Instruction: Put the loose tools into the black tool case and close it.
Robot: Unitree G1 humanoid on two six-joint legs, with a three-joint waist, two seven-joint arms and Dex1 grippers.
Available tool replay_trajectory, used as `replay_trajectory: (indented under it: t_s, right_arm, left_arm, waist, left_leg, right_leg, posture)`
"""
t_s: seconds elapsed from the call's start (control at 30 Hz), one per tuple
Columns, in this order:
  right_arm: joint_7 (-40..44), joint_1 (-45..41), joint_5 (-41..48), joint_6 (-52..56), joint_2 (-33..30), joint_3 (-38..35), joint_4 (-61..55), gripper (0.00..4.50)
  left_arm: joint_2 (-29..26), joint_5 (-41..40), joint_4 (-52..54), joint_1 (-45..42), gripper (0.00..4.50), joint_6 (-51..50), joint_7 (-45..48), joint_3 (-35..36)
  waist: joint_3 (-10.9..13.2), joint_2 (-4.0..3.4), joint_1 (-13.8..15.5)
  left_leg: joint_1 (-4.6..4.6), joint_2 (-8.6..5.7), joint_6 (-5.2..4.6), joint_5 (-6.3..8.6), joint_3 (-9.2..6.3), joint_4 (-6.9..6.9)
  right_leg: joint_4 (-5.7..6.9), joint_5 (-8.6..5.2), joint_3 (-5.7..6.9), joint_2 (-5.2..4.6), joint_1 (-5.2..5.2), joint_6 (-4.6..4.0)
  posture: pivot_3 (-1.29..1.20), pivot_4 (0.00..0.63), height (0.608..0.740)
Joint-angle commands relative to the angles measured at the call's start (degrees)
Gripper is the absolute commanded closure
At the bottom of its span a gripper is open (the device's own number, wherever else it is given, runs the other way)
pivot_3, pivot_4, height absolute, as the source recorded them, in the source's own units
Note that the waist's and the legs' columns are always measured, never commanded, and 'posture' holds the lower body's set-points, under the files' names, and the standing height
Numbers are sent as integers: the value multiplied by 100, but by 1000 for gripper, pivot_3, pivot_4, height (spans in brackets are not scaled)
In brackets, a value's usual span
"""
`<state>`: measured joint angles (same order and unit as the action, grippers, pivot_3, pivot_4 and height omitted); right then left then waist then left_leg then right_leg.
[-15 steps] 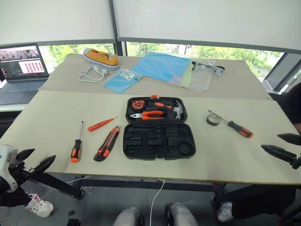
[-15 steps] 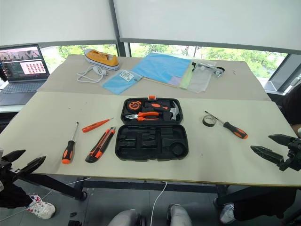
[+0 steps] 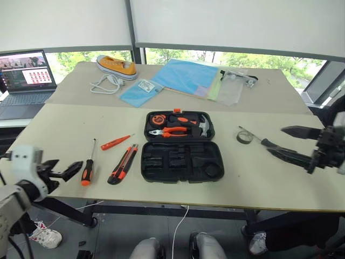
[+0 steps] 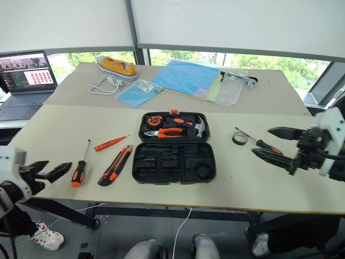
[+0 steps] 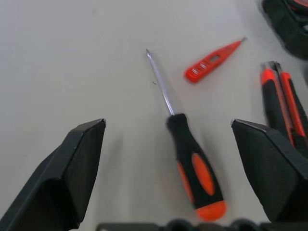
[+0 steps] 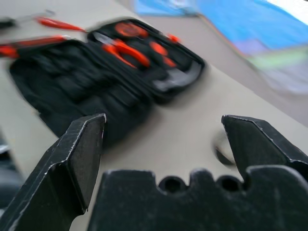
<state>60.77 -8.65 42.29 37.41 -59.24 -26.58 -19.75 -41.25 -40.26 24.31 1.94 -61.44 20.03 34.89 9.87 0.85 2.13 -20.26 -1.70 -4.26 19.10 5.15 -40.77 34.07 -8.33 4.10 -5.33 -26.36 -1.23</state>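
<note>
The black tool case (image 3: 182,162) lies open at the table's centre, its near half holding bare slots. Its far half (image 3: 205,135) keeps pliers, a hammer and a tape measure. To its left lie an orange-and-black screwdriver (image 3: 87,171), a thin orange voltage tester (image 3: 115,143) and a utility knife (image 3: 123,164). My left gripper (image 3: 64,168) is open just left of that screwdriver's handle (image 5: 195,175). On the right, a dark tape roll (image 3: 244,137) sits beside a second screwdriver (image 4: 268,147). My right gripper (image 3: 274,138) hovers open over that screwdriver, pointing toward the case (image 6: 72,82).
At the back stand an orange shoe (image 3: 116,66), a white cable (image 3: 105,84), blue sheets (image 3: 186,75) and a clear bag (image 3: 232,86). A laptop (image 3: 24,75) sits far left. The table's front edge (image 3: 178,204) runs just below the case.
Both arms have come up and inward over the table. The left gripper has moved right toward the left screwdriver; the right gripper has moved left over the right screwdriver. The tools lie still.
</note>
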Motion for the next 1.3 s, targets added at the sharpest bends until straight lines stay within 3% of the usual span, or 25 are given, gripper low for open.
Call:
replay_trajectory:
  t_s: [0.03,0.33,0.37,0.43,0.7,0.87,1.0,1.07,1.13,1.2,1.3]
  right_arm:
    - [-132,-424,550,252,35,408,-846,0]
    - [-367,-1079,722,291,354,1149,-1197,0]
    - [-349,-1070,673,260,356,1185,-1188,0]
    - [-308,-1040,589,196,345,1220,-1167,0]
    - [-186,-919,427,75,268,1132,-1062,0]
    - [-191,-852,548,322,164,1043,-1075,0]
    - [-248,-652,473,317,111,942,-1138,0]
    - [-452,-488,427,333,178,812,-1193,0]
    - [-595,-288,387,327,217,708,-1298,0]
    - [-764,-59,347,318,262,611,-1460,0]
    - [-976,225,345,327,325,480,-1653,0]
  left_arm:
    - [245,123,109,-530,16,-752,-796,-365]
    - [719,421,-425,-909,16,-1305,-1223,-792]
    - [748,486,-470,-910,423,-1293,-1260,-820]
    - [778,624,-533,-879,708,-1231,-1295,-851]
    - [662,888,-786,-986,3606,-808,-1104,-654]
    - [-340,916,-1382,-1542,3650,608,444,-874]
    - [-1235,1042,-1760,-2094,3650,1950,2521,-1771]
    - [-1478,1352,-2054,-2852,3650,2720,3825,-2773]
    - [-1387,1839,-2494,-3598,3650,3397,4679,-3683]
    - [-915,2340,-3125,-4434,3650,3993,5287,-4524]
    - [-262,2759,-3980,-5221,3650,4540,5866,-5186]
  waist:
    - [1,1,3]
    - [-1,13,-3]
    - [-2,11,3]
    - [-3,11,5]
    - [-10,-2,1]
    - [7,28,9]
    - [9,36,45]
    - [10,34,62]
    - [9,34,77]
    - [9,34,75]
    - [10,35,48]
  left_leg:
    - [0,0,0,0,0,0]
    - [6,-2,10,-5,5,-1]
    - [7,-2,15,-8,5,0]
    - [8,-2,24,-14,3,0]
    - [14,-1,27,-15,2,0]
    - [4,7,36,-21,-1,-2]
    - [-7,8,37,-20,-8,-5]
    - [-10,2,35,-18,-3,-5]
    - [-15,-3,35,-18,1,-4]
    - [-18,-5,34,-19,1,-5]
    - [-27,-6,25,-25,10,-15]
  right_leg:
    - [1,0,0,0,1,-1]
    - [0,1,4,1,5,-9]
    - [1,-1,3,1,5,-11]
    - [2,-2,6,1,6,-12]
    - [8,-6,3,0,8,-4]
    - [10,-6,19,2,-1,-4]
    - [0,7,37,-7,-2,-29]
    - [-3,8,38,-11,-1,-31]
    - [-4,7,45,-16,-2,-32]
    - [-4,7,59,-13,1,-32]
    - [-4,8,100,-8,6,-32]
  posture:
    - [0,150,718]
    - [0,150,718]
    - [0,150,718]
    - [0,150,718]
    - [0,150,718]
    - [0,150,718]
    - [0,150,718]
    - [0,150,718]
    - [0,150,718]
    - [0,150,718]
    - [0,150,718]
